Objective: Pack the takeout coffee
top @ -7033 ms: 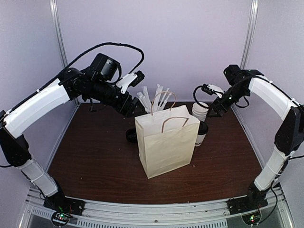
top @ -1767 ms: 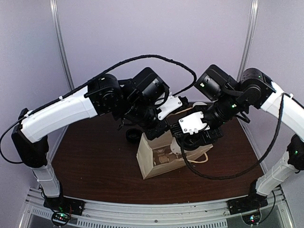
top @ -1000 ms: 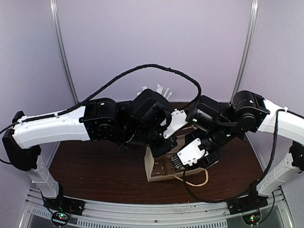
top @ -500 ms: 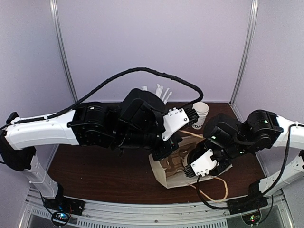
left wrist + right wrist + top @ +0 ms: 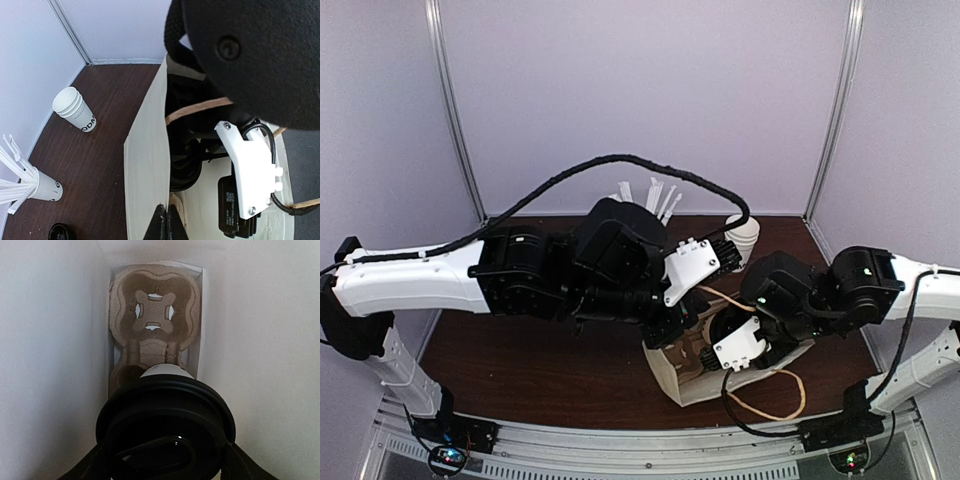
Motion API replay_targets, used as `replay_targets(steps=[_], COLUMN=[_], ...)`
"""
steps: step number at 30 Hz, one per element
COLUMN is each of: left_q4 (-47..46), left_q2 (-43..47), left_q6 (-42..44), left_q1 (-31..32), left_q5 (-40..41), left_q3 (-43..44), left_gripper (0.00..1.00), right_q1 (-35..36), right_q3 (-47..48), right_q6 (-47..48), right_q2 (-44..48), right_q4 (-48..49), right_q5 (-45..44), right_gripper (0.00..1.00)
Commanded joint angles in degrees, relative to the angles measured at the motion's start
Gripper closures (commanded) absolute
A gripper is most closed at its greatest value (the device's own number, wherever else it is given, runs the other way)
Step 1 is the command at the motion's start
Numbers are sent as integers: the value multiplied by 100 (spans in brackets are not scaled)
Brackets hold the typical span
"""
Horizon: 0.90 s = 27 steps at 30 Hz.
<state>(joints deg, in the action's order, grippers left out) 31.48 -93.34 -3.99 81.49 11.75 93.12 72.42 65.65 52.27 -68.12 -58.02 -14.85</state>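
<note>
The takeout coffee (image 5: pixel 165 425), a white cup under a round black lid, hangs inside the pale paper bag (image 5: pixel 50 365). My right gripper (image 5: pixel 165 460) is shut on it just below the lid, a finger (image 5: pixel 82 467) on each side. Beyond the cup, a brown cardboard cup carrier (image 5: pixel 155 315) lies at the bag's bottom. In the top view the bag (image 5: pixel 692 385) leans over, with my right wrist (image 5: pixel 745 342) reaching into its mouth. My left gripper (image 5: pixel 166 222) is shut on the bag's rim (image 5: pixel 145 165); in the top view the left gripper (image 5: pixel 672 335) sits at the bag's left edge.
A stack of lidless white cups (image 5: pixel 75 110) and a cup of white straws (image 5: pixel 42 187) stand near the back wall; the stack of cups (image 5: pixel 741 235) and the straws (image 5: pixel 645 195) also show from above. A loose black lid (image 5: pixel 61 232) lies on the table. The bag's handle (image 5: pixel 770 405) trails toward the near edge.
Both arms and the bag have shifted toward the near edge. The bag has tipped over further, with the right wrist still in its mouth.
</note>
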Motion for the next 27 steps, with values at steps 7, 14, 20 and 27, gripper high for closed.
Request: replay_targets(steps=[7,14,20,27], left_q4=[-638,-718,-740,-784], left_q2=[-44,-63,-76,-95], left_q6=[82,126,125,187], left_q1=[37,35,41,42], left_q5=[-358,-588,-618,-635], left_q3=[-27,-75,-127,-134], left_gripper=[100,100,100,100], right_q1=[37,35,35,35], right_q3=[-491,-646,-852,-1023], right_q6=[86,170,208,272], right_q2=[88,12,-12,-77], right_q4=[203,341,432,449], right_q5=[-441,-532,-652,-721], right_gripper=[42,42,42,41])
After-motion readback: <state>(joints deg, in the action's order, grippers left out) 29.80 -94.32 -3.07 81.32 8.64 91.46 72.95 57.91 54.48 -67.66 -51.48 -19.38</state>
